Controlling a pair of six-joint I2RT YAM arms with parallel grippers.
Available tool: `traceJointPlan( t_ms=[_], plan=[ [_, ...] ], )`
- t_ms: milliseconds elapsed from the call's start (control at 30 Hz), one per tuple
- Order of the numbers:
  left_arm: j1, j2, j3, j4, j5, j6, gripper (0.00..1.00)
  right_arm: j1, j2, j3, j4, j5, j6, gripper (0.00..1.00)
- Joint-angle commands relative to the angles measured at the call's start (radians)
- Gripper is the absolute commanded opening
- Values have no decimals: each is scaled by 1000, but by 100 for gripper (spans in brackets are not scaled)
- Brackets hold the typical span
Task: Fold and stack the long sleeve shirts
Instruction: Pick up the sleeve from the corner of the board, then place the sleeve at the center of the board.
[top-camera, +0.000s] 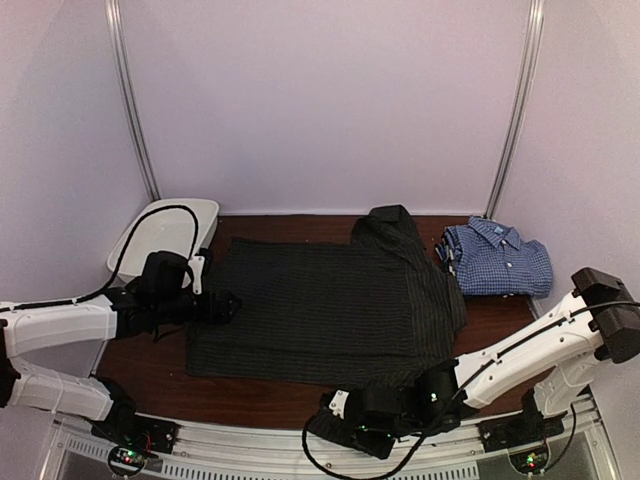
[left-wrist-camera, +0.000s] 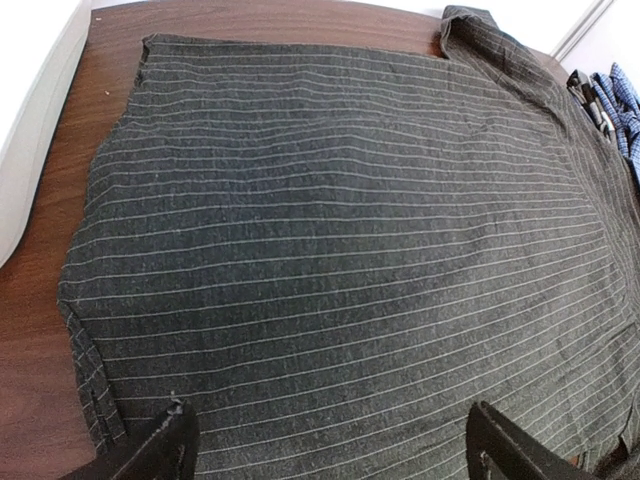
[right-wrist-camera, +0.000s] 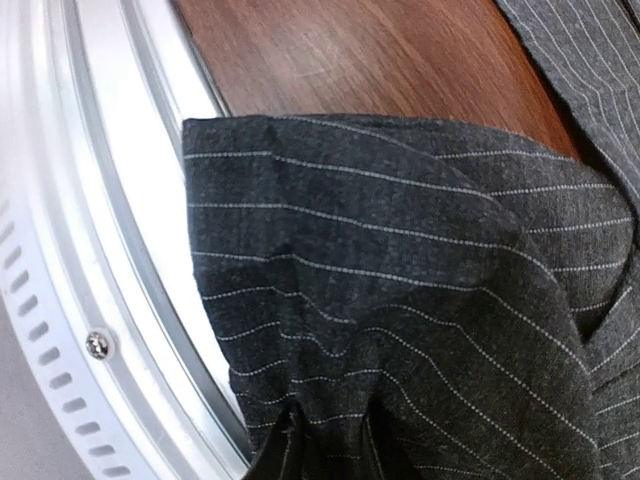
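Pale, plain walls (top-camera: 320, 100) close in the back and both sides, with a slim metal pole (top-camera: 135, 110) in the far left corner and another (top-camera: 515, 110) in the far right. The table (top-camera: 160, 360) is dark reddish wood, its grain clear up close. A ridged aluminium rail (top-camera: 250, 445) runs along its near edge. The light is soft and even.

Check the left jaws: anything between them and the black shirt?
Nothing visible. The left gripper hangs open over the left edge of the black pinstripe shirt, with only flat cloth below it in the wrist view. The white tub sits behind and to the left, off that path.
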Motion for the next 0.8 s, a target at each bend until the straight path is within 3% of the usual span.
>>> traceJointPlan(
  t_ms=[0,67,367,567,767],
  plan=[
    [5,-10,-9,41,-6,8,94,5,-16,20,-63,33,2,9],
    [4,-11,-7,39,-5,17,94,3,-37,29,-84,44,-1,1],
    [4,-10,-4,52,8,40,94,-121,-289,61,-176,48,-54,0],
    [4,-13,-7,54,16,45,93,-404,-399,117,-202,-35,-150,0],
    [4,-27,-16,55,21,45,93,-698,-256,193,-211,-121,-195,0]
  ],
)
